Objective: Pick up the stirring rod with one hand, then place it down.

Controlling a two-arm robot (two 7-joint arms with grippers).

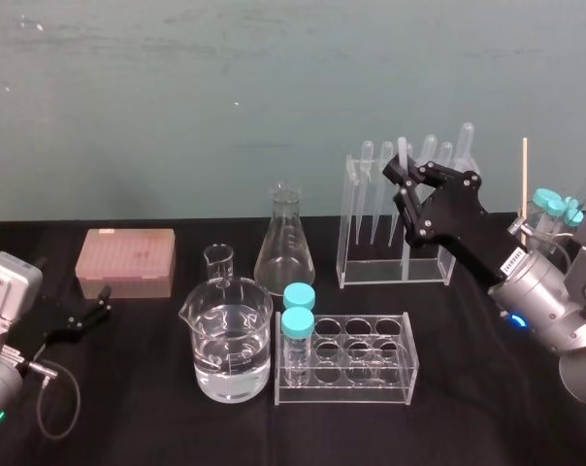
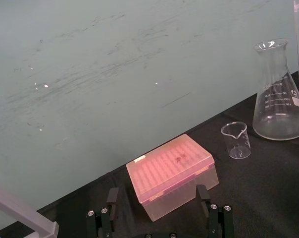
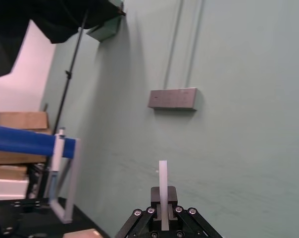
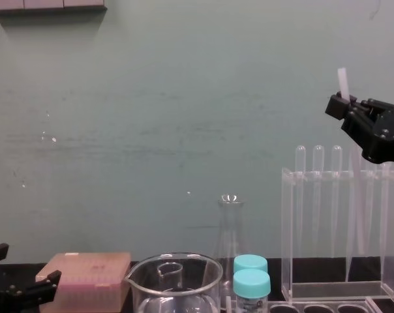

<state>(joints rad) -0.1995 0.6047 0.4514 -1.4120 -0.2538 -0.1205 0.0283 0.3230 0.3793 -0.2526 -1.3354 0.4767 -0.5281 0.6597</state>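
Observation:
The stirring rod (image 1: pixel 402 150) is a thin translucent-white stick, held nearly upright in front of the tall clear rack (image 1: pixel 390 264). My right gripper (image 1: pixel 403 176) is shut on it, and the rod's blunt top pokes out above the fingertips. The chest view shows the rod (image 4: pixel 343 82) hanging in front of the rack (image 4: pixel 288 228) in that gripper (image 4: pixel 341 104). In the right wrist view the rod (image 3: pixel 163 186) stands pinched between the closed fingers (image 3: pixel 172 196). My left gripper (image 1: pixel 91 309) rests open at the table's left, facing the pink box (image 2: pixel 172 173).
Bulb-topped pipettes (image 1: pixel 446 155) stand in the tall rack. In front are a low tube rack (image 1: pixel 400 374) with two blue-capped vials (image 1: pixel 297 322), a beaker of water (image 1: pixel 233 342), a small beaker (image 1: pixel 218 262) and a conical flask (image 1: pixel 284 243). More blue-capped tubes (image 1: pixel 555 204) stand far right.

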